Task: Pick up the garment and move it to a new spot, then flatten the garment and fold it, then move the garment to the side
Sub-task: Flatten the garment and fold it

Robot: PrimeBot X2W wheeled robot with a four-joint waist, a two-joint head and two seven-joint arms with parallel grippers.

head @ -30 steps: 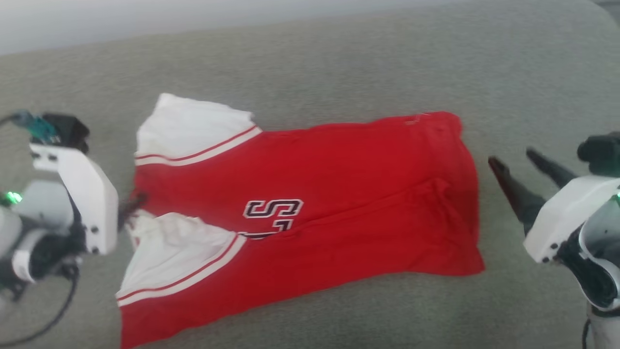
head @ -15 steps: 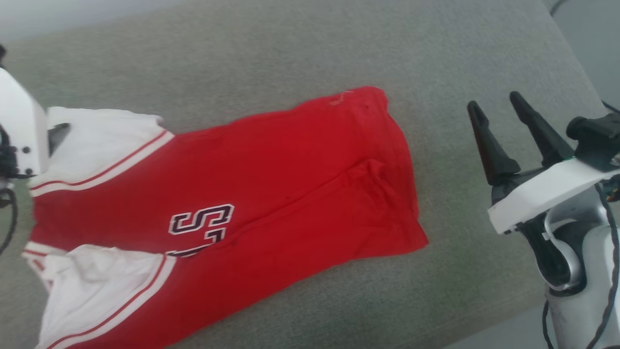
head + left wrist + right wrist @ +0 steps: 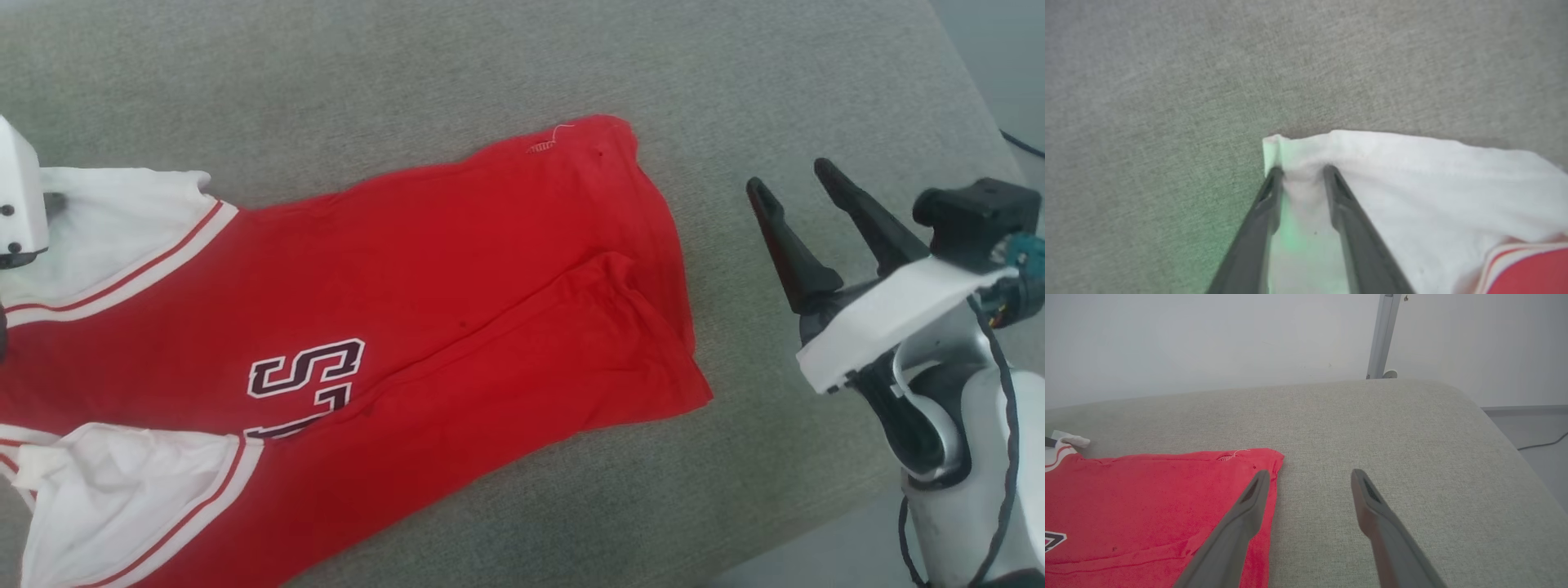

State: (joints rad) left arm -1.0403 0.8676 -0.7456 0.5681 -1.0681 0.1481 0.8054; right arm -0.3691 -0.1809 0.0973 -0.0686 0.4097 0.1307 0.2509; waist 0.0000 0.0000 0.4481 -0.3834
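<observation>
The garment point(image 3: 457, 310) lies on the grey cushion point(image 3: 816, 73), its left end cropped and its lettering half hidden. The left gripper point(image 3: 1302, 171) is closing on the far white sleeve. The right gripper point(image 3: 788, 174) hovers spread at the garment's right.

In front of me stretched a broad grey-green woven-fabric cushion point(image 3: 490, 65), its far right corner rounded off. Beyond its far edge stood a plain white wall point(image 3: 1208, 335). Against that wall, toward the right, a slim pale-grey metal post point(image 3: 1382, 335) rose upright, with a small round white fitting point(image 3: 1390, 374) at its foot, just behind the cushion's far edge. To the right of the cushion lay a smooth grey floor point(image 3: 1531, 428). A thin black cable point(image 3: 1545, 443) trailed across it, near the grey skirting strip point(image 3: 1523, 409) along the wall's base.
</observation>
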